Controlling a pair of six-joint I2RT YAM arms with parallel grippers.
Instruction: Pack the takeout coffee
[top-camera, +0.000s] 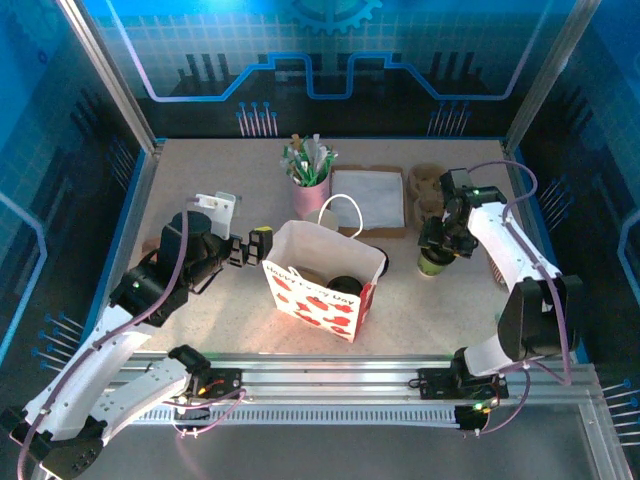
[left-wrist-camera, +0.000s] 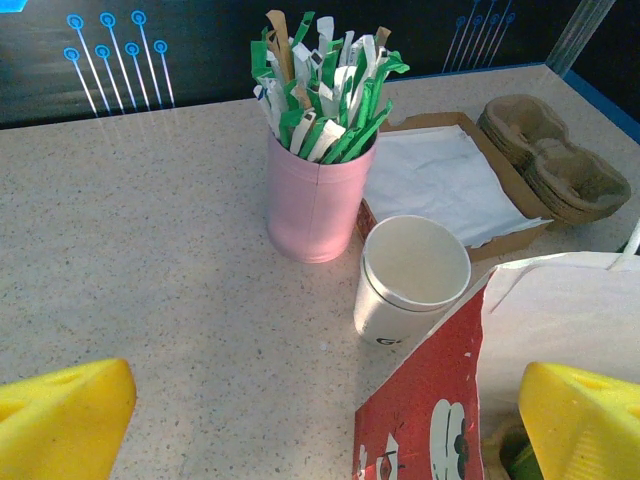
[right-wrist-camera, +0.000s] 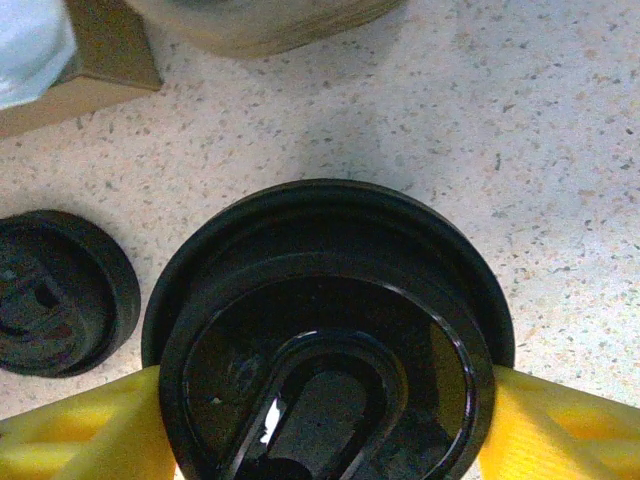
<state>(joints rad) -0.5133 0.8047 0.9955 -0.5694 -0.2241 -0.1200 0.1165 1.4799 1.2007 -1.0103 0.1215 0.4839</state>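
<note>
Cup (left-wrist-camera: 410, 275) stands just beside bag (left-wrist-camera: 440, 390) edge; bare table (left-wrist-camera: 150, 250) leftward.

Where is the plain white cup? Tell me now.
In the left wrist view the white cup stands upright right of centre, beside the pink cup of sticks and just behind a corner of the red-and-white bag.

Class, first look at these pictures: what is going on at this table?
Two robot arms are packing a takeout order. The right hand has its fingers either side of a black lid, seemingly atop a green cup; whether it grips is unclear. The left hand hovers open beside the red-patterned paper bag. The white paper cup stands uncovered behind the bag, beside the pink cup, not yet packed.
</note>
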